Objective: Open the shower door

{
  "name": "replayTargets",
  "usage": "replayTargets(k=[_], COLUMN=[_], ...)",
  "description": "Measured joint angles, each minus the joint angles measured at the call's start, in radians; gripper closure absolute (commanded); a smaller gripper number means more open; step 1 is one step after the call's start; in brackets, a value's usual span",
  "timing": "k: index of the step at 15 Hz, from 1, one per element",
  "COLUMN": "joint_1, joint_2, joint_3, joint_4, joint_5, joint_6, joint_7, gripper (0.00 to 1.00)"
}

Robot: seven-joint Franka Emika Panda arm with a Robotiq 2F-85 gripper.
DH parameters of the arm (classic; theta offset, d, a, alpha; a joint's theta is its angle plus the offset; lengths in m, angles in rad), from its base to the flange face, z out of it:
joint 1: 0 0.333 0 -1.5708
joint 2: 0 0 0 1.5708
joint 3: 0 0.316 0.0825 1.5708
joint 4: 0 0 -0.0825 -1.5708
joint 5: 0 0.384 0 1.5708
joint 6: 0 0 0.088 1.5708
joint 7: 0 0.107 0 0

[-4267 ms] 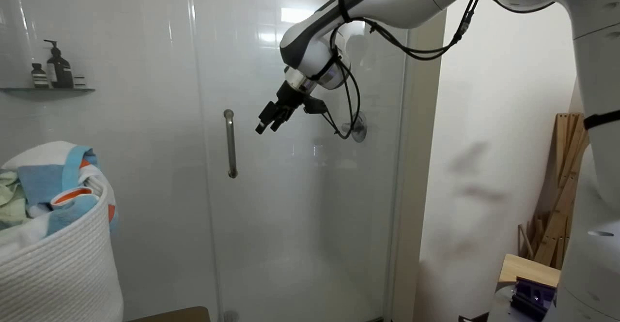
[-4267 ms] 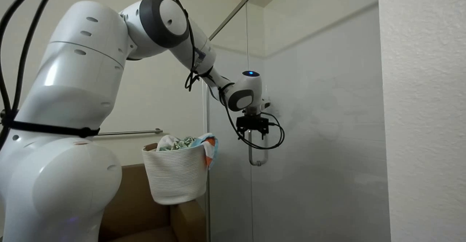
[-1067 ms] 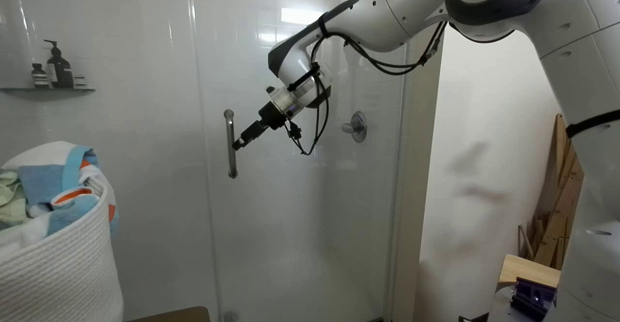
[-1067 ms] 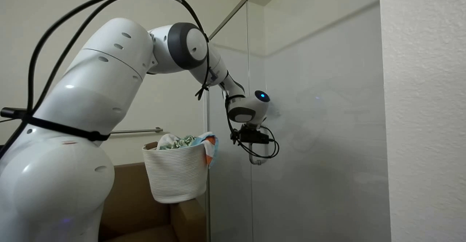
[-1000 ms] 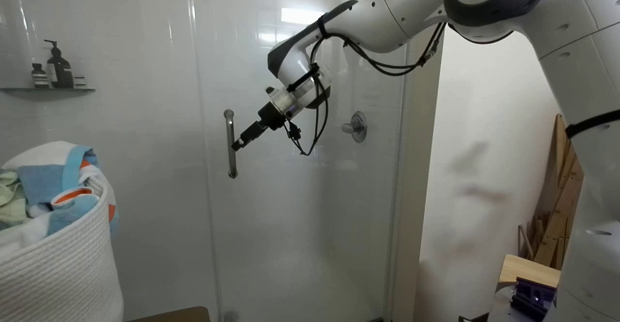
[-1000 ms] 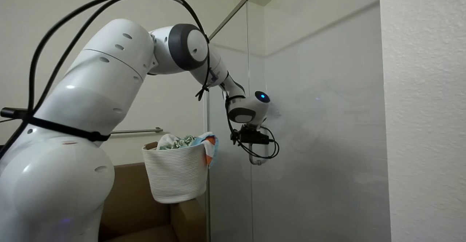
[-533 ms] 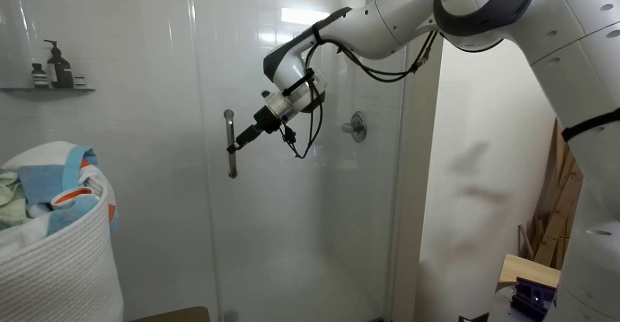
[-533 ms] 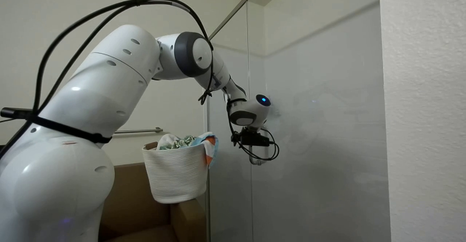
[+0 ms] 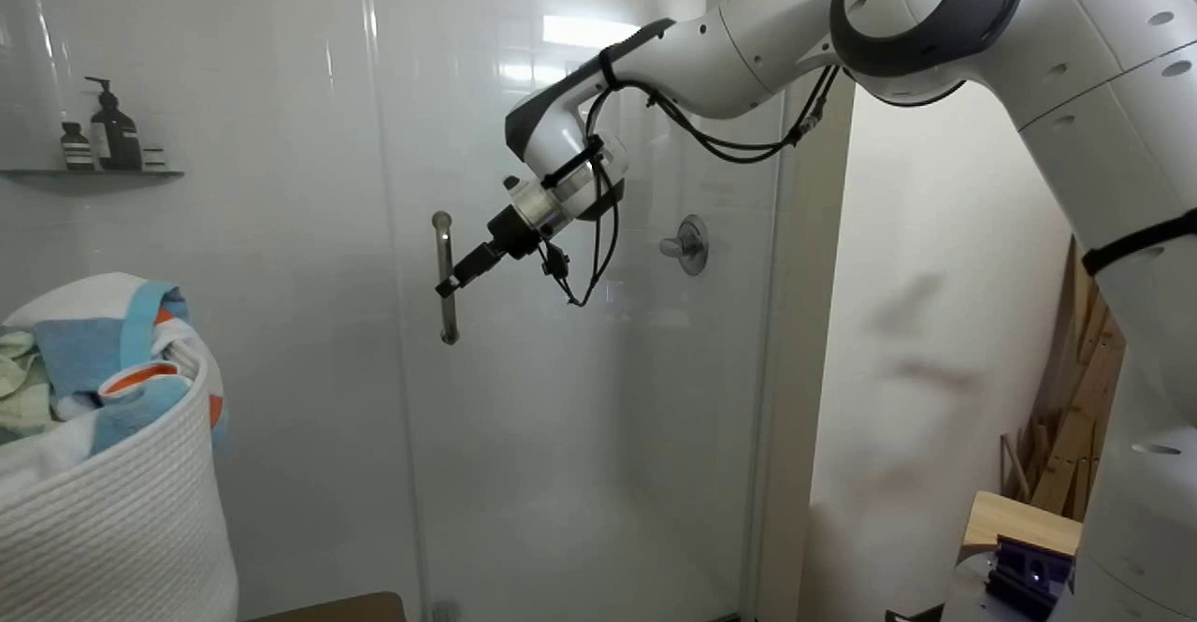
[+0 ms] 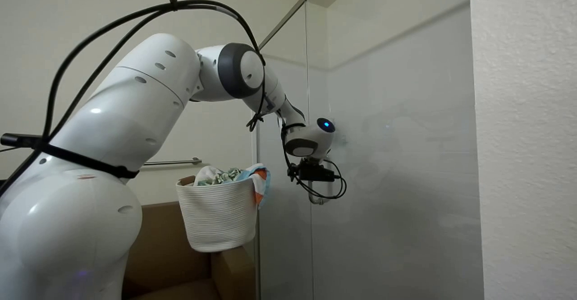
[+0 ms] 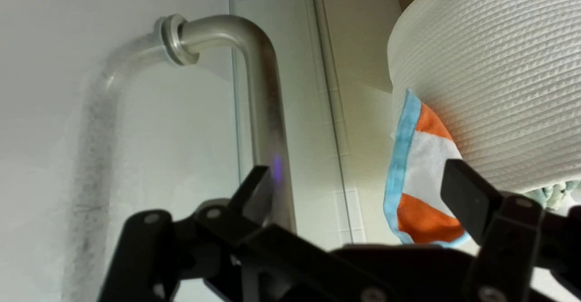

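Observation:
The shower door [image 9: 580, 397] is a tall clear glass panel, closed in line with the fixed panel beside it. Its vertical silver-grey bar handle [image 9: 449, 321] also shows in the wrist view [image 11: 265, 93]. In an exterior view only the handle's lower end [image 10: 318, 201] shows below the wrist. My gripper [image 9: 449, 286] is at the handle's mid-height, angled down. In the wrist view the gripper [image 11: 361, 186] is open wide. The left finger overlaps the bar's edge, with the bar just inside it; contact cannot be told. The right finger is well away. The bar's lower part is hidden behind the gripper.
A white woven basket [image 10: 218, 219] with towels stands on a brown couch [image 10: 171, 250] beside the glass. A towel corner [image 11: 422, 179] hangs from it. A glass shelf [image 9: 93, 173] with bottles and a shower valve [image 9: 690, 246] lie behind the glass.
My gripper has turned and moved down and across to the handle from above and beside it; in the last half second it moved only slightly. The door has not moved.

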Motion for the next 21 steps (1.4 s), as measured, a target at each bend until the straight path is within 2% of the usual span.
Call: replayTargets(k=[4, 9, 13, 17, 21], joint_1=[0.025, 0.019, -0.005, -0.039, -0.051], joint_2=[0.02, 0.086, 0.144, 0.176, 0.18], joint_3=[-0.002, 0.012, 0.036, 0.057, 0.059], joint_4=[0.03, 0.097, 0.154, 0.204, 0.212], joint_5=[-0.011, -0.005, 0.005, 0.046, 0.085], joint_6=[0.082, 0.082, 0.024, -0.083, -0.152], joint_7=[0.0, 0.0, 0.0, 0.001, -0.004], gripper=[0.0, 0.0, 0.0, 0.0, 0.0])
